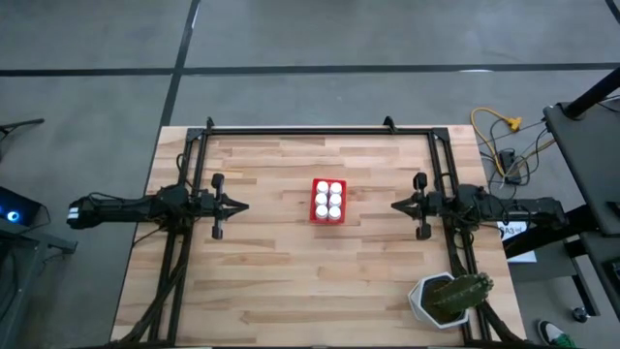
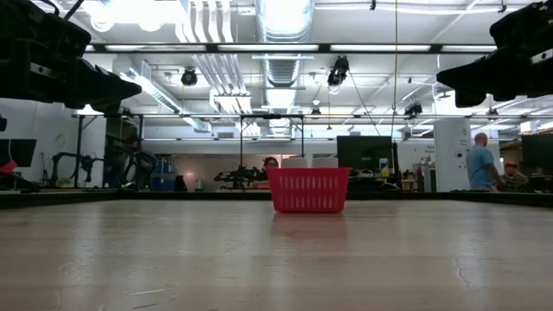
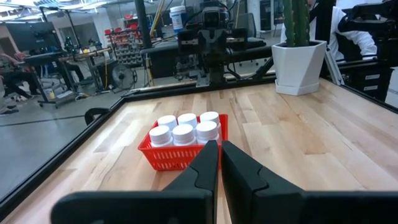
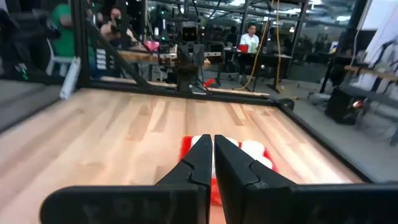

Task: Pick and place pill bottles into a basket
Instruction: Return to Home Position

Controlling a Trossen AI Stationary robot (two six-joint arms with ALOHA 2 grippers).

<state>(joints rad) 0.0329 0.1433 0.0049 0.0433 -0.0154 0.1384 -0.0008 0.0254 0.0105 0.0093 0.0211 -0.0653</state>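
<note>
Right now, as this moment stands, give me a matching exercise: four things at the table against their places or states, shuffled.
Things:
1. pill bottles
2. basket
3. left gripper
4. right gripper

Places or states:
a. shut and empty, on the table's side with the plant pot
b. mid-table, between the two arms
c. six, caps up, packed inside the basket
d. shut and empty, on the side away from the plant pot

Pairs: 1-c, 2-b, 3-d, 4-a.
</note>
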